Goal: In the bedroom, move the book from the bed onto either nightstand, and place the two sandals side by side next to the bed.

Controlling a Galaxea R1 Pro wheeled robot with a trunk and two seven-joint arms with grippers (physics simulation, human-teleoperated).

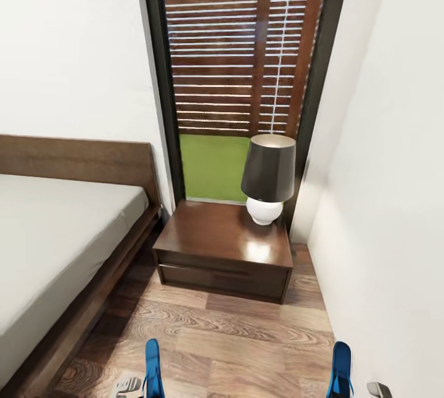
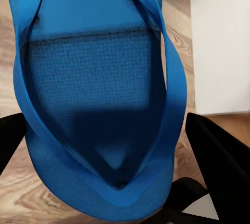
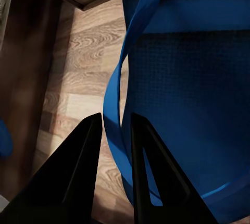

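Head view: a strip of wood-plank floor [image 1: 234, 336] is bounded by the bed [image 1: 55, 244] at 9 o'clock and white wall at 3. Glossy nightstand [image 1: 222, 250] with lamp [image 1: 268, 179] blocks 12. Blue textured sandals are held: left gripper [image 2: 104, 130] straddles one [image 2: 94, 78], closure unclear; right gripper [image 3: 112, 146] is clamped on the other's [image 3: 192, 78] strap.

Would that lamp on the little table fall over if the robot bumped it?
Probably, yes. The lamp has a wide dark shade over a small round white base, so it looks top-heavy. The nightstand top looks glossy, so it might also slide. It sits near the back corner.
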